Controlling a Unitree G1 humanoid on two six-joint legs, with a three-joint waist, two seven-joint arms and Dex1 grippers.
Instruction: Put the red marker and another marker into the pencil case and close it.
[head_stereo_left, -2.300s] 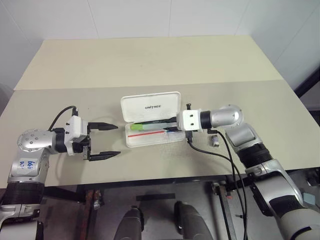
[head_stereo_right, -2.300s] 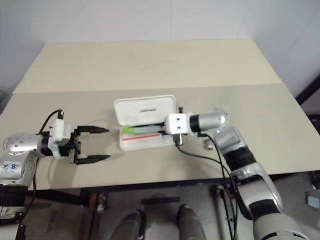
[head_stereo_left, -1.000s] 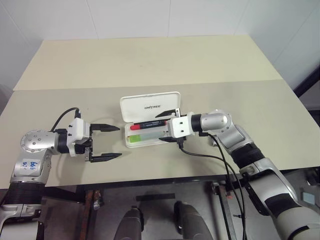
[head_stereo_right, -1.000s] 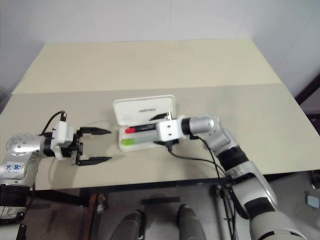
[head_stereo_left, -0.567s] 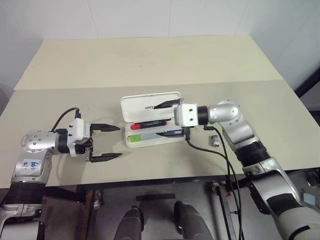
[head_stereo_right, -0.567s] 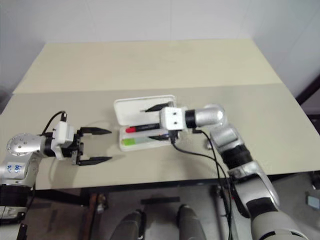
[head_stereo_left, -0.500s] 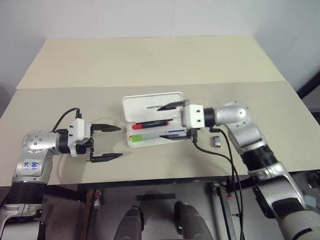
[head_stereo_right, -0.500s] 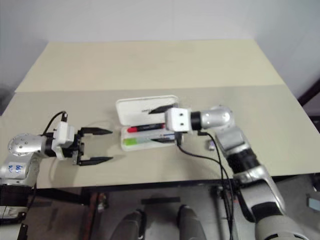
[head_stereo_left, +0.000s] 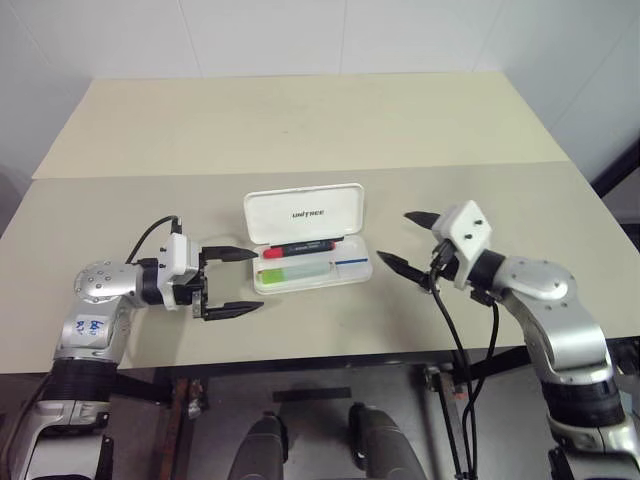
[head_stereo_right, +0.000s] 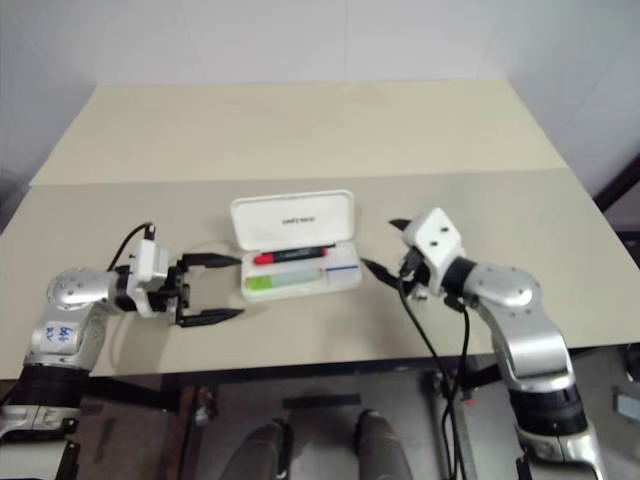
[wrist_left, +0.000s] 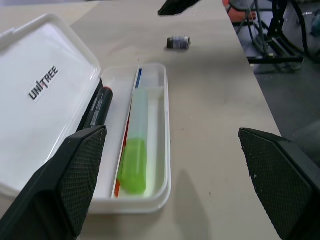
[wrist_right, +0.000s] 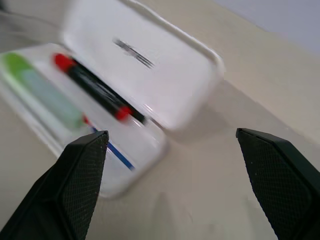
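A white pencil case (head_stereo_left: 310, 250) lies open near the middle of a beige table (head_stereo_left: 300, 130), its long axis running left to right across the head view. The lid stands raised on the far side, with dark "UNITREE" lettering on its inner face. Two markers lie inside the tray, both parallel to the case's length. The red marker (head_stereo_left: 300, 246), slim and black-barrelled, sits along the hinge side with its red cap toward the robot's left. The green highlighter (head_stereo_left: 297, 269) (chunkier, pale and translucent) lies nearer the robot, its lime cap also toward the left. A thin red line and a blue line run along the tray floor, partly covered by the highlighter.

The left gripper (head_stereo_left: 233, 282) hovers just left of the case, pointing toward it, fingers spread wide and empty. The right gripper (head_stereo_left: 408, 243) hangs right of the case, clear of it, fingers likewise wide apart and holding nothing.

In the left wrist view a small dark block (wrist_left: 178, 42) lies on the table beyond the case; its details are too small to make out. The right wrist view is blurred, so the lid's lettering there is unreadable.
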